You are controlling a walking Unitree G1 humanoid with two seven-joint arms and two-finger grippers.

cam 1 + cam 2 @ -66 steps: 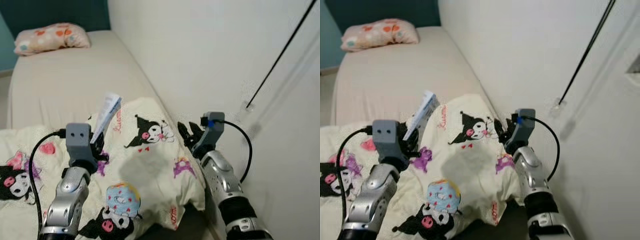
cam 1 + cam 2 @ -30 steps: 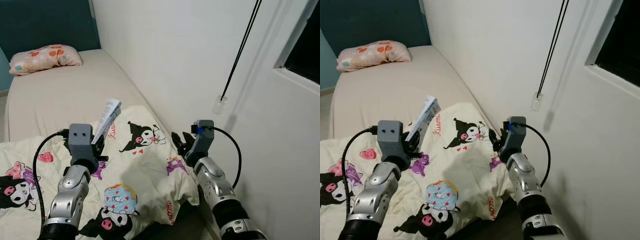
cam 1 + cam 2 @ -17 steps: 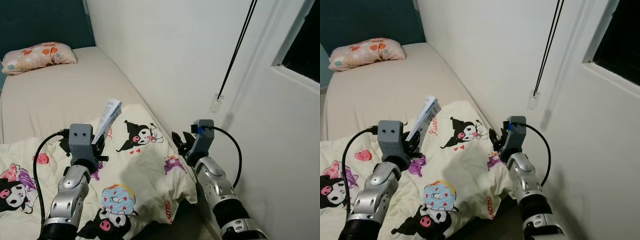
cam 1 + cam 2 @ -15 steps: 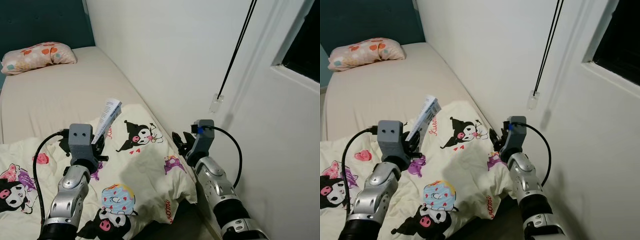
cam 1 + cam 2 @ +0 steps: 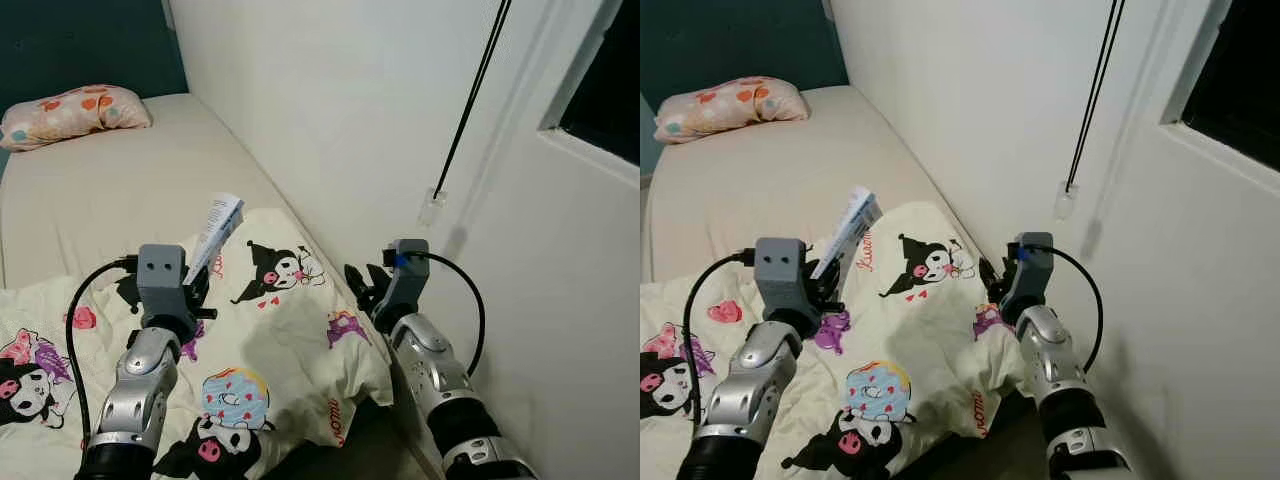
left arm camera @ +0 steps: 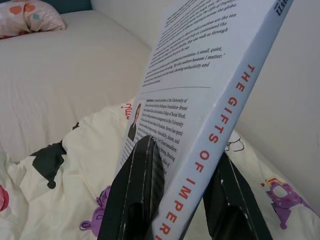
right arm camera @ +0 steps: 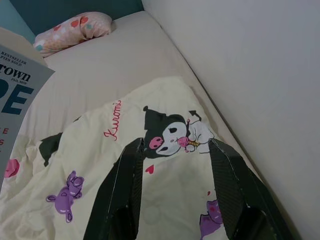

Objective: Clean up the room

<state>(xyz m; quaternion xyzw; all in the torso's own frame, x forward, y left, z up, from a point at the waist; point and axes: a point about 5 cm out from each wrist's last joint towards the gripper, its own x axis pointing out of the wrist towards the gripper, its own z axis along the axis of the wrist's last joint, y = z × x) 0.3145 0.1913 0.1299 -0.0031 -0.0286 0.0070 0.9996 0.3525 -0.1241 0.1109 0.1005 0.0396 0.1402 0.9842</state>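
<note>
Left wrist view, left claw point(image 6: 180, 200) pinching a grey-blue book point(image 6: 200, 100) upright above the cartoon-print blanket point(image 5: 290, 340), bare bed point(image 5: 120, 170) beyond the blanket, patterned pillow point(image 5: 70, 112) farthest.

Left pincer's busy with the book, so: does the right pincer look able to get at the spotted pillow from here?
Probably not. The spotted pillow lies at the bed's far end, well beyond the right pincer, which hovers open over the cartoon blanket. Nothing blocks it.
</note>
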